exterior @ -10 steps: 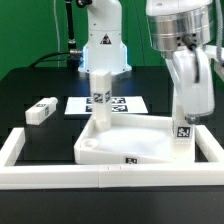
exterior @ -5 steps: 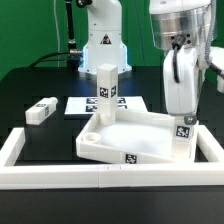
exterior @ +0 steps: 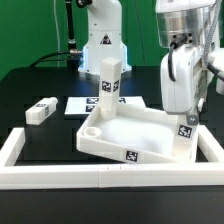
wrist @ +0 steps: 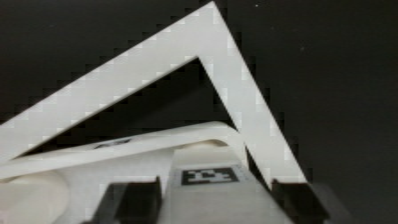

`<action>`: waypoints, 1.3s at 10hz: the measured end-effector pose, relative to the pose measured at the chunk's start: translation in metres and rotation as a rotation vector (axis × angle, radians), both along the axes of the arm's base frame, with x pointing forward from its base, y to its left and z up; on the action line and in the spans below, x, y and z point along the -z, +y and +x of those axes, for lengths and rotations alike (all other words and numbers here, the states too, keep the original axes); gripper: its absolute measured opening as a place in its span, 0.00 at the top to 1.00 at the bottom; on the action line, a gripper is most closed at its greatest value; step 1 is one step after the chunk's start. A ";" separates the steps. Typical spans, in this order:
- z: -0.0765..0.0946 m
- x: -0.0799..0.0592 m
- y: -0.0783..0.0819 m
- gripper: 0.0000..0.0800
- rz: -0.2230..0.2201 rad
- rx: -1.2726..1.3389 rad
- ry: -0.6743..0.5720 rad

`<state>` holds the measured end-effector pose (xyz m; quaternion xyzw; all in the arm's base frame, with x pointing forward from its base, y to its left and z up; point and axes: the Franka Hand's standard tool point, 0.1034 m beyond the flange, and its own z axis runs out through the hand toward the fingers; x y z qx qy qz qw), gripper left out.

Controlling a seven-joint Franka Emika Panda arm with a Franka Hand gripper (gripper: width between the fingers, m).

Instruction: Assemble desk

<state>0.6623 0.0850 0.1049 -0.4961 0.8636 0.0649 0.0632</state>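
- Nearest the exterior view's camera runs the white fence bar (exterior: pixel 105 177); the tabletop (exterior: pixel 135 135) sits just behind it, skewed to it, tray side up, with a round socket showing at its near corner on the exterior view's left.
- The gripper (exterior: pixel 186 112) is down at the tabletop's corner on the exterior view's right. Its jaws stand partly closed, and they seem to pinch an upright tagged leg there, though the arm hides the contact.
- The step in hand looks like screwing the leg into the tabletop's corner. To do it well, keep the grip square on the leg, turn slowly so the tray stays flat without lifting, and stop once the leg is tight.
- 1 leg (exterior: pixel 110 89) stands upright at the tabletop's far corner; any jerk could topple it if it is not yet seated.
- A loose leg (exterior: pixel 41 110) lies well apart on the black table (exterior: pixel 25 85), on the exterior view's left; the marker board (exterior: pixel 82 104) lies beyond the tabletop.
- The wrist view alone shows both fingers (wrist: pixel 125 203) flanking a tagged leg (wrist: pixel 107 163), and the fence's corner (wrist: pixel 214 40) beyond.
- Only the exterior view shows the other legs and the tabletop's overall angle.
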 end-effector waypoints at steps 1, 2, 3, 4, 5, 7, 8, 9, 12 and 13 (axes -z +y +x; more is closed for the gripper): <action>-0.001 0.000 0.001 0.63 0.000 -0.022 -0.002; 0.000 0.001 0.001 0.35 -0.001 -0.021 -0.003; 0.000 0.001 0.001 0.35 -0.001 -0.025 -0.003; 0.000 -0.001 0.000 0.22 -0.001 -0.044 -0.009; 0.000 -0.009 -0.003 0.22 0.003 -0.123 -0.033; -0.008 -0.032 -0.014 0.19 0.010 -0.191 -0.063; -0.010 -0.039 -0.017 0.19 0.011 -0.197 -0.072; -0.010 -0.035 -0.016 0.19 0.010 -0.199 -0.067; -0.011 -0.033 -0.016 0.19 0.009 -0.200 -0.064; -0.011 -0.033 -0.018 0.19 0.003 -0.214 -0.075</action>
